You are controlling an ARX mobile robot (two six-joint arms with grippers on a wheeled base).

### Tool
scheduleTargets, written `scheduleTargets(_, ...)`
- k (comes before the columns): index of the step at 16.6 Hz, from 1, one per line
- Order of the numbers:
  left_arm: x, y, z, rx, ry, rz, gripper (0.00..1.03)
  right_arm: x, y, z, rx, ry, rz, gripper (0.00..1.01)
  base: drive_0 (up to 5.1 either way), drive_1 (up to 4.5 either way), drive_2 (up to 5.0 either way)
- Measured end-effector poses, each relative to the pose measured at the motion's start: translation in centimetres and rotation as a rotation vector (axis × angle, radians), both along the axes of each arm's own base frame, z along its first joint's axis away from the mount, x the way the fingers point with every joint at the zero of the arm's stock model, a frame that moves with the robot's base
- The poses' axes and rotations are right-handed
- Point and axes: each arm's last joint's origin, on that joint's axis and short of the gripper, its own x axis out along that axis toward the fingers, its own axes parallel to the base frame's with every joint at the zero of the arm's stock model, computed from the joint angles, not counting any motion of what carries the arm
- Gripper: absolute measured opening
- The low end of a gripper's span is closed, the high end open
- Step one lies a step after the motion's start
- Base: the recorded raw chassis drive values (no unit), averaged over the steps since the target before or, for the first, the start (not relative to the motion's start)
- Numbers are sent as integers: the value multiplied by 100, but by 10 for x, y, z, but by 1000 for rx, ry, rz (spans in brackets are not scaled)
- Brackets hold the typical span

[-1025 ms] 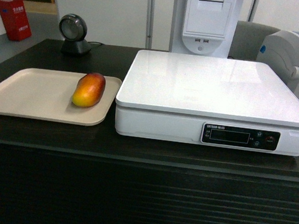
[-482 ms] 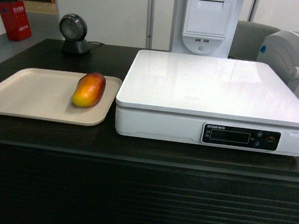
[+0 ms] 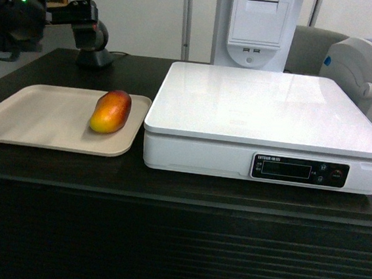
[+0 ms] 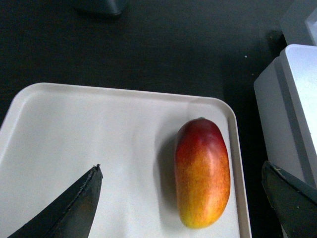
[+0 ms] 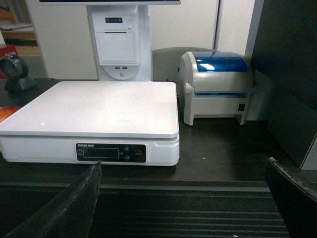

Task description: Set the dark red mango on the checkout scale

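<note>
On the beige tray (image 4: 74, 139) lies the dark red mango (image 4: 202, 172), red blushing yellow, below the left end effector's (image 4: 183, 208) spread fingers.

On the table (image 3: 51, 166), the tray (image 3: 37, 115) lies left of the scale (image 3: 267, 121). The mango (image 3: 111, 111) rests in the tray's right part. A scanner (image 3: 99, 45) stands behind the tray.

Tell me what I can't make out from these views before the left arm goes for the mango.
- Scale display: dark in head and right wrist views, text too small to read.
- Dark red mango underside: hidden against the beige tray.
- Left gripper: only two fingertips show in the left wrist view, spread wide; the head view cuts the arm at its edge.
- Right gripper: only fingertips at the frame bottom, open.
</note>
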Motion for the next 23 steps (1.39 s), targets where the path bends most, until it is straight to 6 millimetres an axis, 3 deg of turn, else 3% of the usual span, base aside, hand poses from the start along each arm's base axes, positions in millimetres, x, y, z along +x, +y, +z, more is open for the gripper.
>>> scheduleTargets(3, 35, -6, -26, -1, 67, -15, 98, 0, 0, 0, 0, 0, 0, 98, 0, 0, 0)
scheduleTargets(6, 48, -9, -37, -6, 93, -24, 98, 0, 0, 0, 0, 0, 0, 98, 0, 0, 0)
scheduleTargets(13, 47, -30, -50, -42, 147, -92, 98, 0, 0, 0, 0, 0, 0, 98, 0, 0, 0)
scheduleTargets(17, 47, -30, -57, -34, 163, -85, 98, 0, 0, 0, 0, 0, 0, 98, 0, 0, 0)
scheduleTargets(19, 46, -29, -67, -20, 184, -96, 98, 0, 0, 0, 0, 0, 0, 98, 0, 0, 0)
scheduleTargets(20, 46, -28, -85, -2, 239, -122, 98, 0, 0, 0, 0, 0, 0, 98, 0, 0, 0)
scheduleTargets(23, 45, -29, -99, 23, 283, -156, 98, 0, 0, 0, 0, 0, 0, 98, 0, 0, 0)
